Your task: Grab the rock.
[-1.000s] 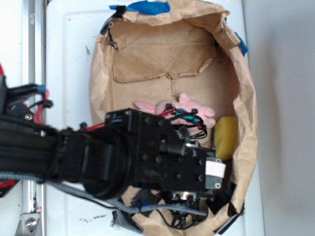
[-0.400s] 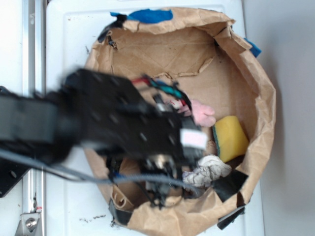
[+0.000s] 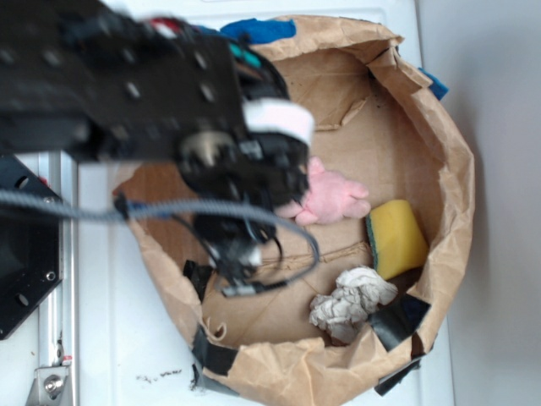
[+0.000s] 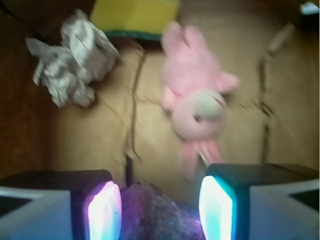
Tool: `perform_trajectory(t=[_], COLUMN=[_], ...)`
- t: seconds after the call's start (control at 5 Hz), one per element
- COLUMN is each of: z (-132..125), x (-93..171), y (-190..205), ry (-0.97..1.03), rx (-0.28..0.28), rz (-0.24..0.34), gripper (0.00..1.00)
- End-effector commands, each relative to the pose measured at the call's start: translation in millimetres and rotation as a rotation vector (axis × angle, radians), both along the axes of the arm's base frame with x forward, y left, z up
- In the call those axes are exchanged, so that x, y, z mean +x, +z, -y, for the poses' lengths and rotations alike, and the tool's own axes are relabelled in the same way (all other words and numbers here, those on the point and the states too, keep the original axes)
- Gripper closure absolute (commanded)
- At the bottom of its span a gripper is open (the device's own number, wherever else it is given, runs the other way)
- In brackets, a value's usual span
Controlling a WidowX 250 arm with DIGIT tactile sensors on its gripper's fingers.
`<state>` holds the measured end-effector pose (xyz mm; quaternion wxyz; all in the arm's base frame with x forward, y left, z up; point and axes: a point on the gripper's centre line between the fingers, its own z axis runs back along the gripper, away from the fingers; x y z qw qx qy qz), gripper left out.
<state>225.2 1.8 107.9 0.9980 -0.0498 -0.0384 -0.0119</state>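
— Brown and lumpy, that's the rock (image 4: 155,212): in the wrist view it sits at six o'clock, right between the two fingers, with the jaws (image 4: 160,210) standing apart on either side of it.

— Touching it?

— Its left edge looks pressed against the left finger (image 4: 104,210); on the right I can't say whether there's contact. Whether the rock is lifted clear of the bag floor, I also can't tell. Only its top shows, so its long axis is hidden; what shows runs roughly three to nine o'clock across the gap.

— And in the exterior view?

— The arm covers it. The jaws hang at about nine o'clock inside the brown paper bag (image 3: 448,169), which lies on the white tabletop (image 3: 110,338).

— Count the rest.

— One rock. One pink plush bunny (image 4: 195,100) at twelve to one o'clock from the jaws, one yellow sponge (image 4: 135,15) at twelve, one crumpled paper wad (image 4: 70,57) at eleven. All three lie well apart from the jaws.

— So the next move?

— My guess: close squarely on the rock.
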Motion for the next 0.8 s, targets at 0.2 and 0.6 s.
perform_trajectory(t=[0.2,0.6], z=[-33,-17], x=[10,32], y=[65,54], ry=[0.148,0.141], rx=[0.091,0.14], rz=[0.084,0.088], gripper=[1.0,1.0])
